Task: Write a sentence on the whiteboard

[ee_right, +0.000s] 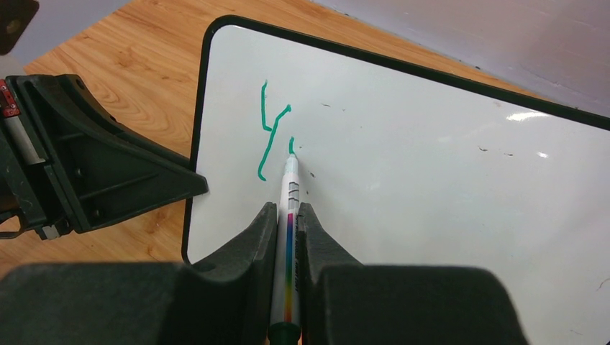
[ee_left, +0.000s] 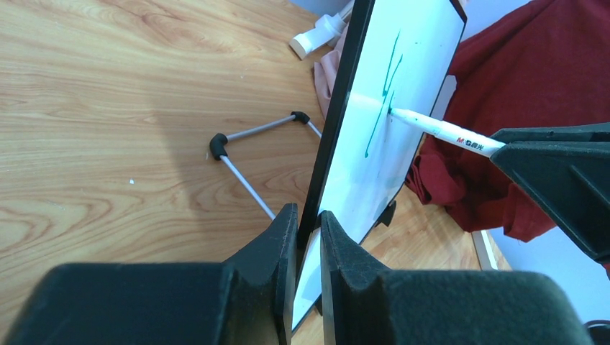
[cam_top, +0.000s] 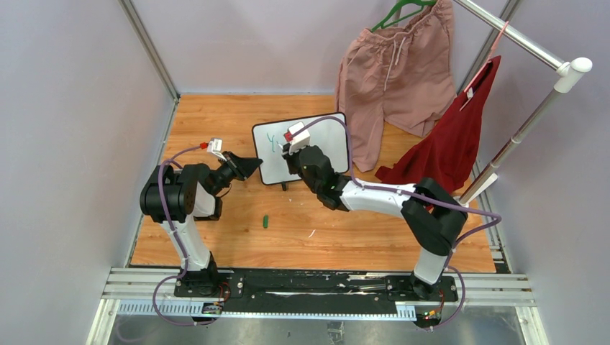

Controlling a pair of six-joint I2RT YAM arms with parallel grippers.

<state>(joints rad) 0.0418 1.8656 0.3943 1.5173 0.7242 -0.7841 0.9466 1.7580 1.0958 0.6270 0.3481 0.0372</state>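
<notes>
The whiteboard (cam_top: 324, 140) stands tilted on the wooden table, black-framed. My left gripper (cam_top: 255, 167) is shut on its left edge; in the left wrist view the fingers (ee_left: 308, 215) pinch the frame of the whiteboard (ee_left: 410, 57). My right gripper (ee_right: 288, 208) is shut on a white marker (ee_right: 290, 190) with a rainbow stripe, and the marker's green tip touches the whiteboard (ee_right: 431, 180). Of the sentence, a green "Y" (ee_right: 272, 129) and a short stroke (ee_right: 291, 146) at the tip show near the top left corner. The marker (ee_left: 446, 133) also shows in the left wrist view.
A small green cap (cam_top: 265, 221) lies on the table in front of the board. Pink shorts (cam_top: 392, 79) and a red garment (cam_top: 453, 136) hang from a rack pole (cam_top: 532, 115) at the back right. The board's wire stand (ee_left: 244, 144) sticks out behind it.
</notes>
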